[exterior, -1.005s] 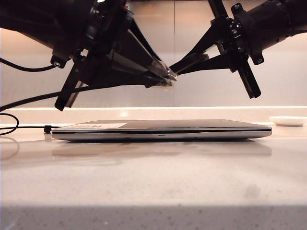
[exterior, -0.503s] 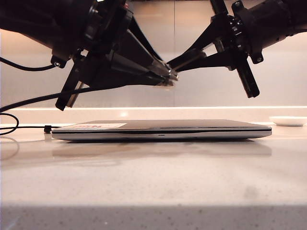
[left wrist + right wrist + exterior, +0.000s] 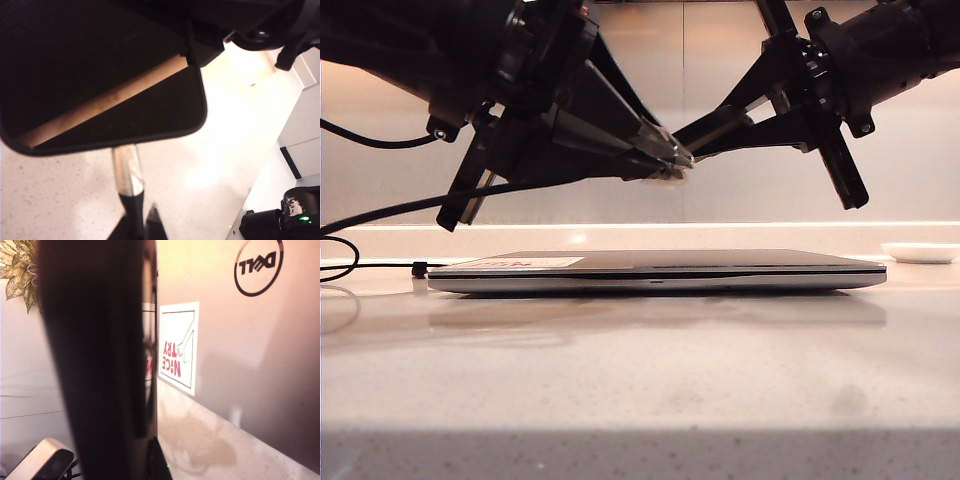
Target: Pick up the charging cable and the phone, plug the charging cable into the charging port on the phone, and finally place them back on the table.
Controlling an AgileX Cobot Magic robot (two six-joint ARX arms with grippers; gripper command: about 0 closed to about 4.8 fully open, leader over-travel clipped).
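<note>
Black cord of the charging cable (image 3: 380,210) runs in from the left edge of the exterior view, looping on the table (image 3: 640,380) at far left and rising toward the left gripper (image 3: 672,160) in the upper middle of the frame. That gripper's fingers (image 3: 655,148) are closed tight on the cable's end; in the left wrist view the silvery plug (image 3: 127,170) with its black collar points at the lower edge of the phone (image 3: 100,75), tip at or just beside that edge, though whether it is seated I cannot tell. The phone fills the upper left of that view, held above the speckled table.

Below both arms a closed silver-and-dark laptop (image 3: 660,270) lies flat across the middle of the table, a red-marked sticker (image 3: 525,262) at its left end.

From the upper right the right gripper (image 3: 695,138) reaches in to meet the left one, fingers (image 3: 720,125) pinched narrowly on the phone, which blocks the left half of the right wrist view as a dark slab (image 3: 100,360).

A small white dish (image 3: 920,252) sits at far right.
</note>
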